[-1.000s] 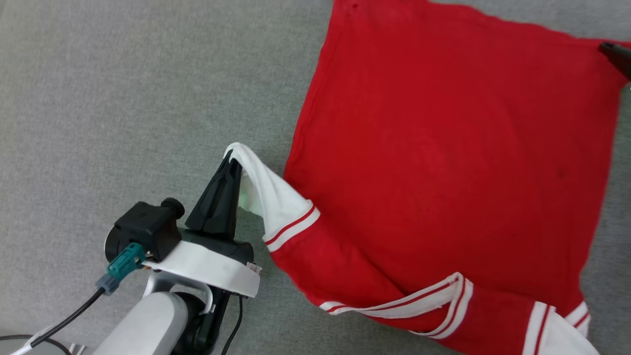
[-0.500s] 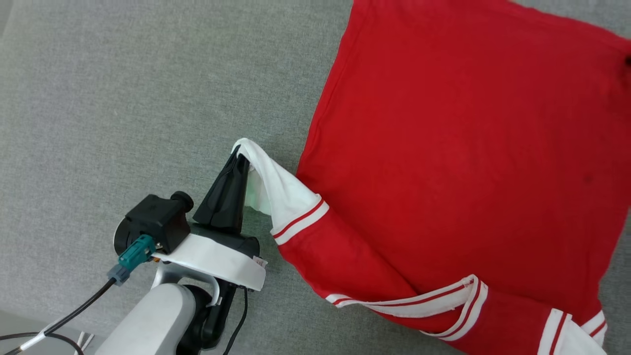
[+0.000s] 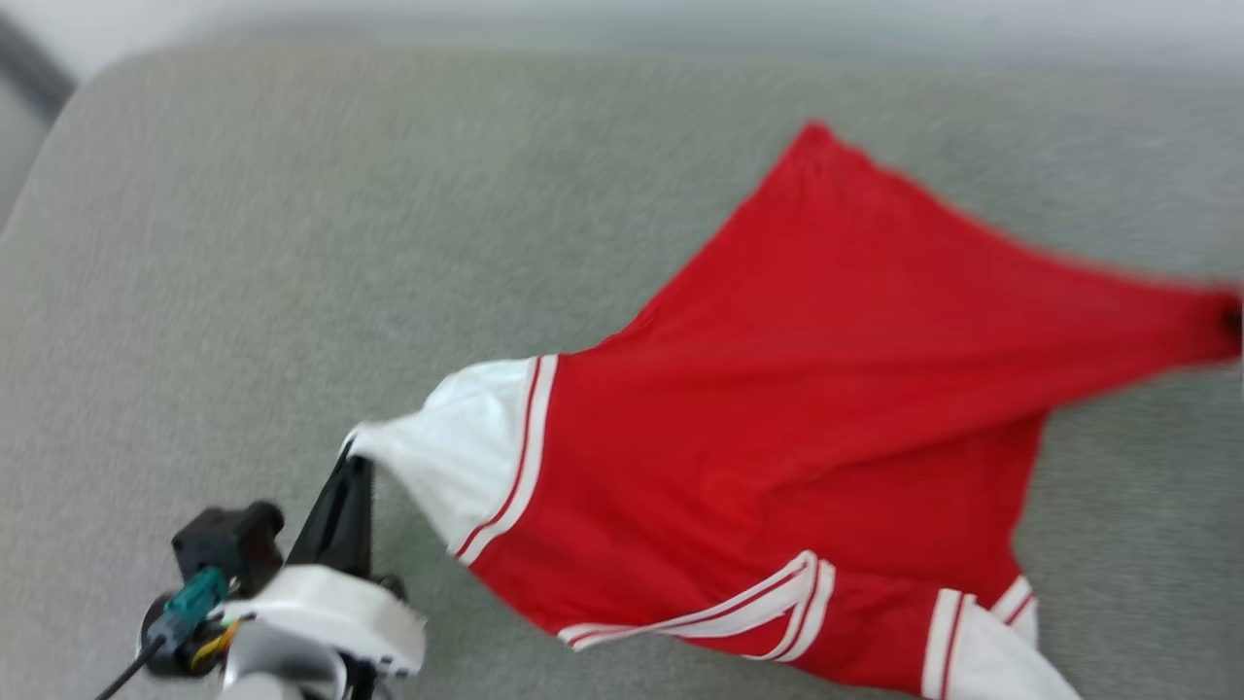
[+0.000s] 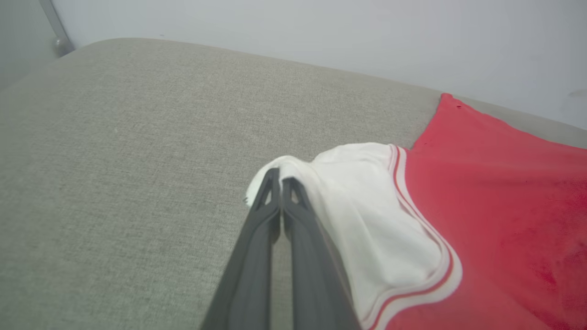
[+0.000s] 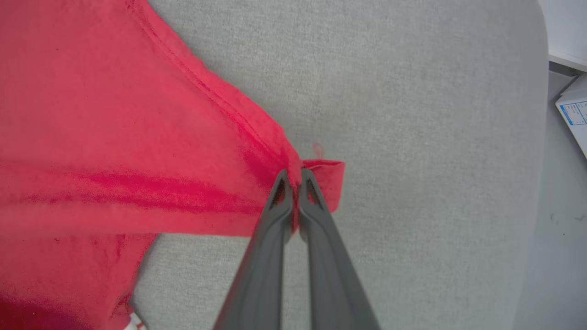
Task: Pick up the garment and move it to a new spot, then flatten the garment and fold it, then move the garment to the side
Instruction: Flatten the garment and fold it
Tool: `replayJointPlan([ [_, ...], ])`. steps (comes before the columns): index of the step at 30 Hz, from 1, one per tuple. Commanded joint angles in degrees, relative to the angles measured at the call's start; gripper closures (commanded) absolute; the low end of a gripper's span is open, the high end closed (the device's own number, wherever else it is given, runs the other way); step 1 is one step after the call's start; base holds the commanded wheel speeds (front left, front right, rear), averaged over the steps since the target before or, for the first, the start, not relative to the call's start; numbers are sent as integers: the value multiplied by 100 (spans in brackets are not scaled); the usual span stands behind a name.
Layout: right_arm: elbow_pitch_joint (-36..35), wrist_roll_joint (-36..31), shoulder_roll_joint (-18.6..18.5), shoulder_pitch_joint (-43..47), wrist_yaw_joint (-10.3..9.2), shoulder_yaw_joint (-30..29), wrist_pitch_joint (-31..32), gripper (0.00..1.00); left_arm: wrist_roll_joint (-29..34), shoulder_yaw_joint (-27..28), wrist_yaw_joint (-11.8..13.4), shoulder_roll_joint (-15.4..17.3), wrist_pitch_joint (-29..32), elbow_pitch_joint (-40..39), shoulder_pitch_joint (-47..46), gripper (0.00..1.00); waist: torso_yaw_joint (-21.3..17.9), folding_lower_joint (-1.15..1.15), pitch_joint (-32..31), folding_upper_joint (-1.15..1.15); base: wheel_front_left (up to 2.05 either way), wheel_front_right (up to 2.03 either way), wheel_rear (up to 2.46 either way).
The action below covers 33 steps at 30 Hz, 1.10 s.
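1. Surface. The grey fabric-covered surface (image 3: 292,243) is unchanged. The head view has swung and is motion-blurred, i.e. the cam moved. Do not read that shift as cloth travel.

2. Garment. 1 s ago the garment (image 3: 836,389) lay flat as a near-square red panel. It is now drawn into a kite shape, taut btwn two held points, w/ tension creases across the red body in the right wrist view. The plain side is up and no lettering is visible. It sits centre-right on the surface. How much of it is clear of the surface cannot be told.

3. Sleeve. The white sleeve (image 3: 457,457) was bunched over the fingers. It is now pulled out flatter and its striped trim runs straight.

4. Left gripper (image 4: 279,176). The jaws stay pressed together on the sleeve's cuff edge.

5. Right gripper (image 5: 293,176). 1 s ago its tip sat at the far hem corner (image 5: 328,183). The jaws are now pinched tight on that corner, w/ a small red flap past the tips.

Meaning: a two-point hold is established, so the pick-up looks to be starting. The move to a new spot, flattening and folding are judged not yet done. Risk: the thin corner pinch may slip under tension, so both arms should travel together.
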Motion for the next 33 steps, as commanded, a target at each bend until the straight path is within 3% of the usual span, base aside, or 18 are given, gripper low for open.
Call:
replayJointPlan([
  [1,-117,42,-39,278,-7,7,38,100,-27,25,53,40,0,26,118,100,-431,0,-497,0,0,0,0],
  [7,-1124,359,183,2376,-7,-231,330,100,-230,244,329,176,27,27,763,100,-868,0,-1009,0,0,0,0],
  [14,-1623,616,720,4212,-7,-383,386,100,-408,355,426,263,70,40,1185,100,-1167,0,-1295,0,0,0,0],
  [15,-1668,639,800,4346,-7,-396,363,83,-427,351,427,270,92,33,1217,100,-1198,0,-1315,0,0,0,0],
  [16,-1703,669,888,4458,-7,-434,328,45,-439,351,450,274,103,23,1248,100,-1227,0,-1331,0,0,0,0],
  [17,-1763,676,957,4519,-7,-457,267,0,-411,347,492,303,124,20,1269,100,-1252,0,-1336,0,0,0,0],
  [22,-1964,522,1102,4331,-7,-672,-583,0,-351,301,532,347,206,-52,1237,100,-1306,0,-1289,0,0,0,0],
  [30,-1688,297,1382,3375,-7,-893,-2816,0,-199,183,485,440,362,-230,817,100,-1142,0,-921,0,0,0,0],
  [33,-1502,311,1478,3026,-6,-745,-3365,0,-113,128,440,433,365,-315,591,100,-1032,0,-695,0,0,0,0],
])
